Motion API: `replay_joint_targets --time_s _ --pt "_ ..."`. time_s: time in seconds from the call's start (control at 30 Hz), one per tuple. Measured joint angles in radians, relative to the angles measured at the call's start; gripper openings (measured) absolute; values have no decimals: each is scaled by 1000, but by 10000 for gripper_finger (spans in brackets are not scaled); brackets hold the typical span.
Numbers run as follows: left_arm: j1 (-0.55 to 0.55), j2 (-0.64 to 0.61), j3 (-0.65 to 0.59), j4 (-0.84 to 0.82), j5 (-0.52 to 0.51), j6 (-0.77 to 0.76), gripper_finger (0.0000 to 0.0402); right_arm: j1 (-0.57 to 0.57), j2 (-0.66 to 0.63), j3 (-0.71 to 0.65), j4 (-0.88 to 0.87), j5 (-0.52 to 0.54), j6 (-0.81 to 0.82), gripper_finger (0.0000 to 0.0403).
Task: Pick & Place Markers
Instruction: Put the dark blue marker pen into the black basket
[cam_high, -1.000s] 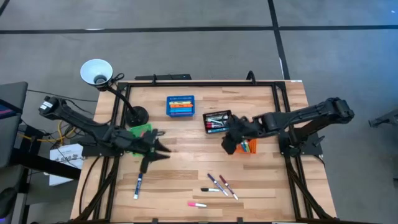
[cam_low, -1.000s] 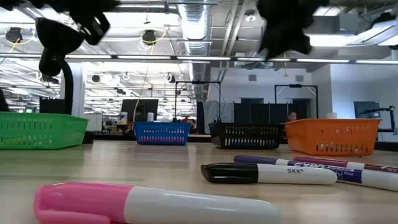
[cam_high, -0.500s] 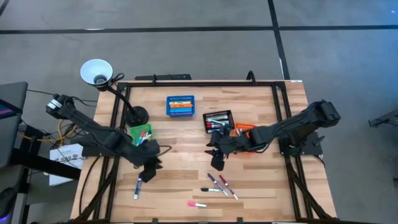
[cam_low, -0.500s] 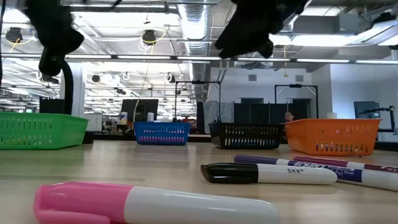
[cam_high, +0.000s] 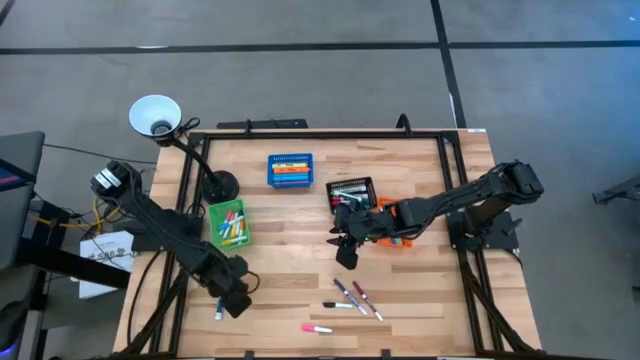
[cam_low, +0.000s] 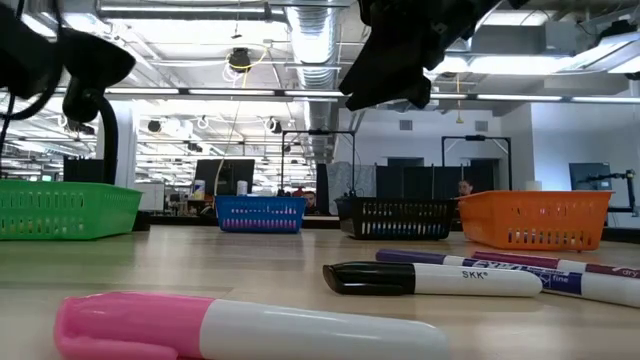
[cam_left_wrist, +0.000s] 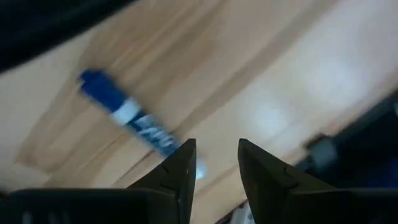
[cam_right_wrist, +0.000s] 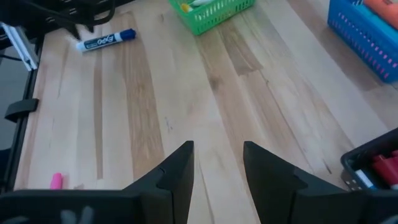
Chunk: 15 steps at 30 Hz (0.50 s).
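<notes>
My left gripper (cam_left_wrist: 214, 168) has swung down over the blue-capped white marker (cam_left_wrist: 127, 115), fingers parted and empty. My right gripper (cam_right_wrist: 217, 171), also parted and empty, hangs above bare wood, so neither pick has begun.

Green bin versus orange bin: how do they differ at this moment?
The green bin sits on the left side of the table, fully in the open, markers visible inside; the orange bin sits on the right, partly covered by the right arm, so its contents barely show. The right gripper hovers just left of the orange bin; the left gripper is farther from the green one. Both are small mesh-walled baskets.
</notes>
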Motion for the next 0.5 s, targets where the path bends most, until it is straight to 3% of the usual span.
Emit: replay_joint_targets --time_s 0.3,0.5 --pt "-59 69 0 -87 -78 -122 115 0 0 0 3 -1 0 127" --pt "-61 145 0 -88 -47 -129 115 0 0 0 2 -1 0 129"
